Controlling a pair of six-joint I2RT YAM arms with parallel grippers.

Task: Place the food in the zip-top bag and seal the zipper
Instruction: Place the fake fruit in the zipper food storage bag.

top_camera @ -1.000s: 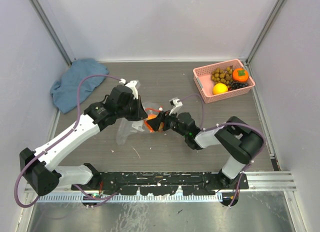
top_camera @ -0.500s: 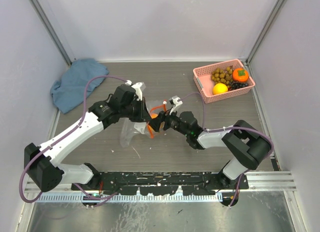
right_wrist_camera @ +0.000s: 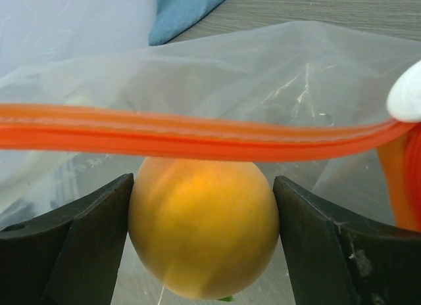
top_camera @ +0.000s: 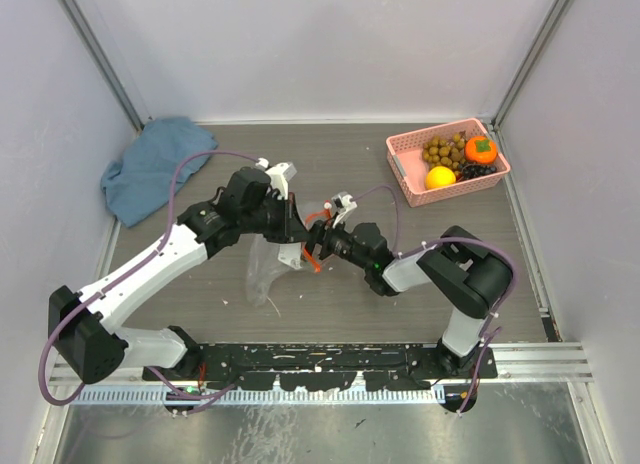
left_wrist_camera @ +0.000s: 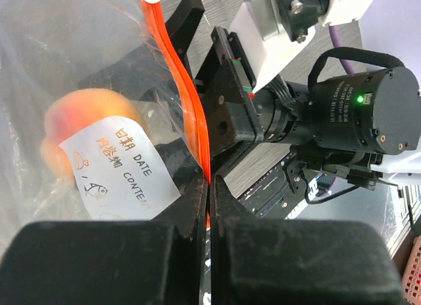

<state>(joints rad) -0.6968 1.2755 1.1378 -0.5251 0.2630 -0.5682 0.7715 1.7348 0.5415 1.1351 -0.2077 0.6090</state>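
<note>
Orange-peach and round, the toy fruit (right_wrist_camera: 204, 229) sits clamped between the wide-spread fingers of the right gripper (top_camera: 318, 246). It appears to be just inside the mouth of the clear bag (right_wrist_camera: 276, 68), with the zipper (right_wrist_camera: 197, 137) crossing right above it. The left gripper (left_wrist_camera: 208, 187) is pinched tight on that strip, holding the mouth up. The fruit is best carried deeper before release, and the gripper then backed straight out, clear of the strip. Remaining food (top_camera: 455, 159) waits in the pink basket (top_camera: 400, 162).
</note>
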